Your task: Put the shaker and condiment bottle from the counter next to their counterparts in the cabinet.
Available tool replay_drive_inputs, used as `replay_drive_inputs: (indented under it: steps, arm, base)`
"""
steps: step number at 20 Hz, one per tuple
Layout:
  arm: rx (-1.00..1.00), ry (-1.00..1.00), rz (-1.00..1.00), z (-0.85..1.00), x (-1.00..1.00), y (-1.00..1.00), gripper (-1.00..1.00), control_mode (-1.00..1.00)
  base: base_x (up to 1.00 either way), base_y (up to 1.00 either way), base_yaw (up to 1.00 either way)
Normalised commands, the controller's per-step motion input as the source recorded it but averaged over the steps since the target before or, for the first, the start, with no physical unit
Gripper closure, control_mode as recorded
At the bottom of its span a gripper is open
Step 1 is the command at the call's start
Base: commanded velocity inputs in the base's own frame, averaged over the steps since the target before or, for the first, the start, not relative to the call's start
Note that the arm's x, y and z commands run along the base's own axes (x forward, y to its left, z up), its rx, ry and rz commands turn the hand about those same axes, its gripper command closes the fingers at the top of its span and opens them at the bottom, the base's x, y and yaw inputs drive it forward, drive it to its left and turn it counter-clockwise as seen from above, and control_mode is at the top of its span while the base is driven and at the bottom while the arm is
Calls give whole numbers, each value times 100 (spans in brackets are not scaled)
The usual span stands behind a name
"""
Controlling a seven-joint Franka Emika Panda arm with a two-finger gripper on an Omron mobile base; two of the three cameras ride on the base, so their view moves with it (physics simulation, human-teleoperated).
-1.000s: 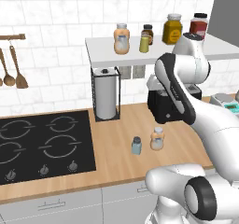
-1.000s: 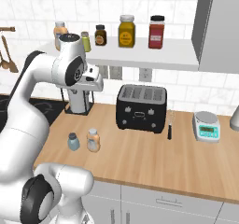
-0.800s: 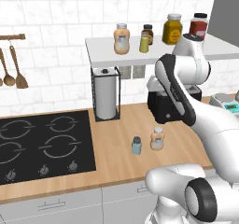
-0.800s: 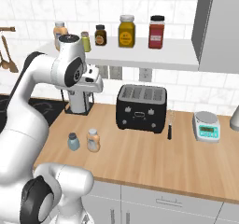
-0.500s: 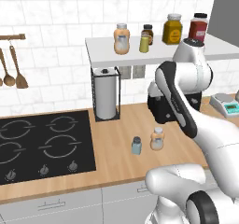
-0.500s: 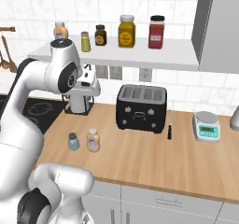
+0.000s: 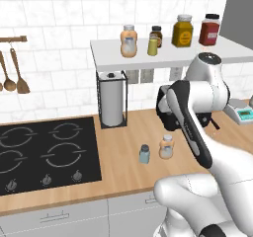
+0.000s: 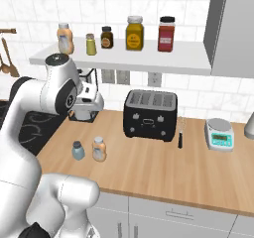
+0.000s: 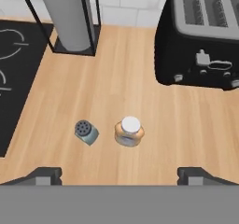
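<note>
The wooden counter (image 7: 123, 167) runs the width of the kitchen, and the black toaster (image 8: 150, 114) standing on it toward the back wall serves as the marker for everything else. To the toaster's left, set into the worktop, is the black four-burner hob (image 7: 44, 154), and between hob and toaster a paper-towel holder (image 7: 111, 99) stands upright against the tiled wall. Above the toaster hangs the white open cabinet shelf (image 8: 149, 61), carrying in a row a peach-orange bottle (image 8: 65, 38), an olive-yellow shaker (image 8: 90, 44), a small dark jar (image 8: 106, 37), a mustard-yellow jar (image 8: 134, 33) and a red jar (image 8: 166, 33). To the toaster's right sits a small kitchen scale (image 8: 219, 134), with a dark utensil (image 8: 180, 139) lying between them. In front of the toaster and to its left, on bare wood, the condiment bottle (image 9: 129, 130) stands upright with the shaker (image 9: 86, 131) just beside it on its left, the two close but apart. The gripper (image 9: 119, 175) hovers high over this pair, its dark fingertips (image 9: 43, 175) spread wide with nothing between them, the jaws fully apart.
</note>
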Motion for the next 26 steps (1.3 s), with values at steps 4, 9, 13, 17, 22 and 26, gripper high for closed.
replay_drive_inputs:
  steps: [4,9,13,17,22,26]
  arm:
    - [-3,-8,0,-19,-29,4,-100,-100]
    - [-13,-8,-4,-25,-28,31,-100,-100]
    - [-5,-30,-22,-30,-18,33,-100,-100]
    - [0,-27,-11,-40,-52,14,-100,-100]
    - [0,-27,-15,-34,-13,37,-100,-100]
    - [-2,-29,-23,-41,0,53,-100,-100]
  base:
    - [0,0,0]
    - [0,0,0]
    - [0,0,0]
    - [0,0,0]
    - [0,0,0]
    - [0,0,0]
